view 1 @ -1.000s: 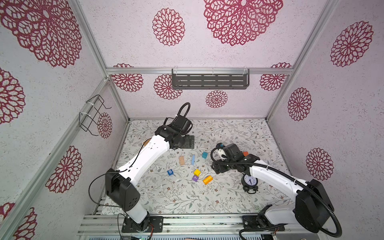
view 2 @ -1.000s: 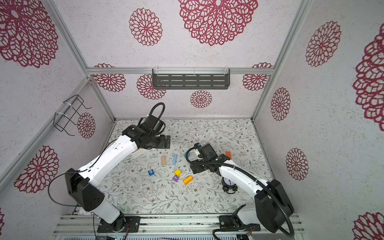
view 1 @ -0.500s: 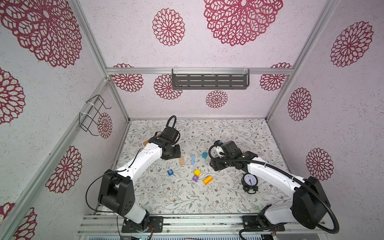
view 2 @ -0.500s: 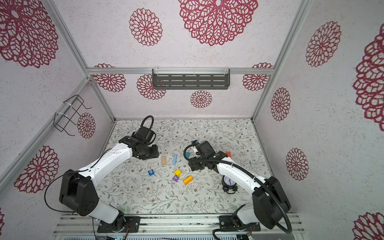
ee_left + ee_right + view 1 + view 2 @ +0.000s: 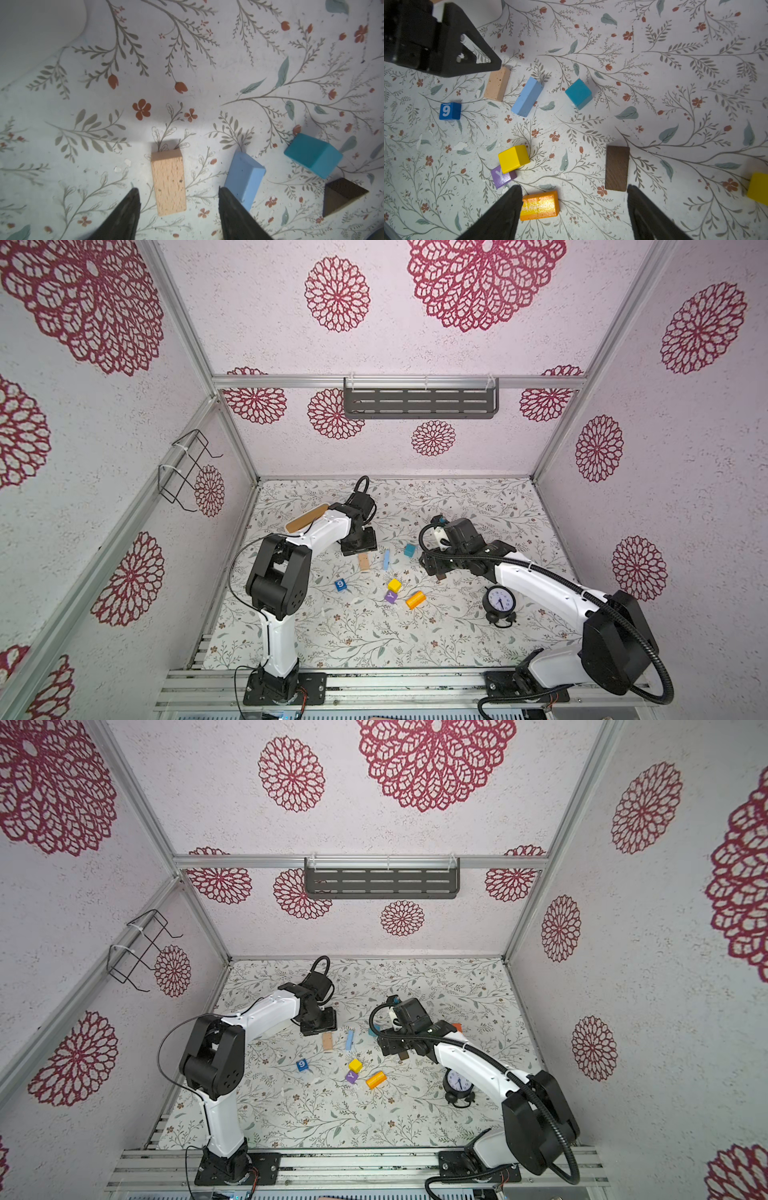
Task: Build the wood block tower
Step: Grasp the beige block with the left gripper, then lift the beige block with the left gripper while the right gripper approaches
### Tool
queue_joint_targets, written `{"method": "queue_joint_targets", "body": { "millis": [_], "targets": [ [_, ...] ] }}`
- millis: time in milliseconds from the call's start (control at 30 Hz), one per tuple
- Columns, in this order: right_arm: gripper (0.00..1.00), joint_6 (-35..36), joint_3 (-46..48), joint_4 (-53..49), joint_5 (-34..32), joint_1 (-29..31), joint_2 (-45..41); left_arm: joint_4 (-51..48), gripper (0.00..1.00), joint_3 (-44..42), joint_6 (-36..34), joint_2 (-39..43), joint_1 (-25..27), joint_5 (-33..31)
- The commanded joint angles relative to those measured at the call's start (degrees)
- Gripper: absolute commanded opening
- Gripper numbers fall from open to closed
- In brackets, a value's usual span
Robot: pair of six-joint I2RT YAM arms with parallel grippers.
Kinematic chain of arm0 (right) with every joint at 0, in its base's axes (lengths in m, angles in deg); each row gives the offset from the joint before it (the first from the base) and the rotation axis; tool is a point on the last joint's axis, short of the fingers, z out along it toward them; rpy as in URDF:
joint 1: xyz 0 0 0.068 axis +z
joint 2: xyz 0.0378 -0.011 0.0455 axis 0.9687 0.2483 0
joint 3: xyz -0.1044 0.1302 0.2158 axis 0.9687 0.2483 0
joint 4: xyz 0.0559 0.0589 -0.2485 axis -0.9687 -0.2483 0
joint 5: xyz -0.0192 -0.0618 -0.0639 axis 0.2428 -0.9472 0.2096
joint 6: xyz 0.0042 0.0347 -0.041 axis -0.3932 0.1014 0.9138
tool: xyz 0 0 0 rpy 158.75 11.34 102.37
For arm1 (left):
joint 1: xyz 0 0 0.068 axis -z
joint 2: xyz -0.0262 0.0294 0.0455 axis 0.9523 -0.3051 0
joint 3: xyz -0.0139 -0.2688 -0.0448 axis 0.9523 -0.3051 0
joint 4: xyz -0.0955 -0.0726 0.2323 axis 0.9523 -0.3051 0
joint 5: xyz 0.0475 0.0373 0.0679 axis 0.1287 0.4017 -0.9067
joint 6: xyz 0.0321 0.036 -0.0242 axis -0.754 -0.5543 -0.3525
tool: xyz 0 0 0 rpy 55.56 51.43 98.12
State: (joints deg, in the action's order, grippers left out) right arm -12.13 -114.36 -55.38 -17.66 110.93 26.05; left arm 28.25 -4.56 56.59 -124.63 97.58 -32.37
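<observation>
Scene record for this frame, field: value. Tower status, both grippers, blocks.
tower: none standing yet
left gripper: open, straddling tan block, gaps both sides
right gripper: open, over orange block and dark brown bar
other blocks: light blue bar, teal cube, blue "9" cube, yellow cube, purple "Y" cube
non-task: alarm clock

On the table (image 5: 353,635), a short bar (image 5: 363,561) at left, a slim bar (image 5: 386,559) just beside it and a large cube (image 5: 409,549) at right form the back row. In front, the "9" cube (image 5: 340,584) sits apart at left. A plain cube (image 5: 394,585) lies just behind the "Y" cube (image 5: 390,597), with a lying block (image 5: 415,600) just to their right. The alarm clock (image 5: 498,601) stands farther right.
</observation>
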Motion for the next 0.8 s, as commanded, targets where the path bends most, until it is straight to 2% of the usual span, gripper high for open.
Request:
{"method": "queue_joint_targets", "body": {
  "millis": [0,333,600,767],
  "targets": [
    [0.82,-1.1,0.3,2.2,0.8,-1.0,-2.0,-1.5,0.61,1.9,0.3,-2.9,0.7,-1.5],
    [0.82,-0.8,2.0,3.8,2.6,-2.9,-2.0,-2.3,0.48,1.9,0.4,-5.2,1.3,-3.6],
    [0.82,-1.3,3.1,4.7,3.8,-3.1,-2.5,-2.5,0.28,2.2,0.2,-5.4,1.6,-3.7],
    [0.82,-1.4,3.9,6.2,7.2,-3.5,-4.4,-3.0,0.24,2.4,0.0,-2.2,1.6,-3.0]
  ]
}}
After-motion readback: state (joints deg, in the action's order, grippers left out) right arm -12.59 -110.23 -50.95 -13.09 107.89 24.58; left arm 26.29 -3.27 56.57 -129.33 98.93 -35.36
